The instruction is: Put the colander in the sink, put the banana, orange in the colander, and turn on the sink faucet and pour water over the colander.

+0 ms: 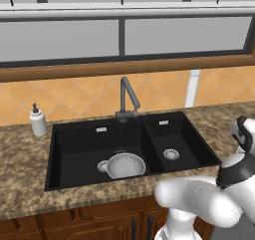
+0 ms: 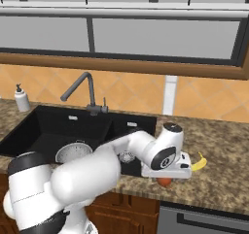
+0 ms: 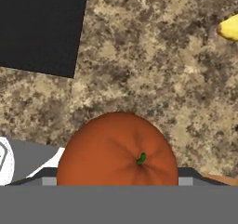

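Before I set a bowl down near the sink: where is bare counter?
Bare granite lies between the soap dispenser and the sink, and along the counter's front edge. It is crowded right of the sink, where the tool is over the orange, beside the banana. The colander sits in the larger basin.

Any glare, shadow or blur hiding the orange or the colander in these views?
Hand view: orange sharp, evenly lit, cropped at the bottom. Right base view: the hand covers most of it. Left base view: colander clear against the black sink, no glare.
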You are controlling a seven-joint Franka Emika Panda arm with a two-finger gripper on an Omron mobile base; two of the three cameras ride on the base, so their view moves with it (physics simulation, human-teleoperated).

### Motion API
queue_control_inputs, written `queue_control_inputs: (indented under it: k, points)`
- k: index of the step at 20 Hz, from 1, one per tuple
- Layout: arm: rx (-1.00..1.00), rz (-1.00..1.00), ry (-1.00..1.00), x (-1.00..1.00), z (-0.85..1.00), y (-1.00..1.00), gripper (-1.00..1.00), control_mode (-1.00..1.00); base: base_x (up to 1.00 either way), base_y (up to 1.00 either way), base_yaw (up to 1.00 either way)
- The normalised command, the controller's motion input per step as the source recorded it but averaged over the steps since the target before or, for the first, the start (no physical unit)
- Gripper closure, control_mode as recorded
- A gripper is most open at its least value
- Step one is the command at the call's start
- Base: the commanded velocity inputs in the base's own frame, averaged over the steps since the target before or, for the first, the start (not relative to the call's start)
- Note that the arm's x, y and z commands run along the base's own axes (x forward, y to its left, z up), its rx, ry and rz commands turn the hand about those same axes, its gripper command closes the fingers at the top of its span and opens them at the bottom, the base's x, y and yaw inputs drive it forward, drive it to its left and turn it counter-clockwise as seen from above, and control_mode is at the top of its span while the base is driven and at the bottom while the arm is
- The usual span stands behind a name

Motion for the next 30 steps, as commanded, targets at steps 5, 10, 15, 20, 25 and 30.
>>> queue_control_inputs:
  k: [5, 10, 15, 20, 25, 30]
  points:
    - [0.0, 0.08, 0.0, -0.38, 0.44, 0.7, 1.0, -1.0, 0.0, 0.0, 0.0]
    - [-0.04, 0.06, -0.02, -0.33, 0.31, 0.92, 1.0, -1.0, 0.0, 0.0, 0.0]
    - [-0.16, -0.01, -0.27, -0.06, 0.27, 1.0, 1.0, -1.0, 0.0, 0.0, 0.0]
    - [-0.14, -0.06, -0.22, 0.0, 0.31, 1.0, 1.0, -1.0, 0.0, 0.0, 0.0]
    - [-0.01, -0.08, -0.01, 0.04, 0.33, 0.96, 1.0, -1.0, 0.0, 0.0, 0.0]
    - [0.0, -0.08, 0.0, 0.04, 0.21, 0.99, 1.0, -1.0, 0.0, 0.0, 0.0]
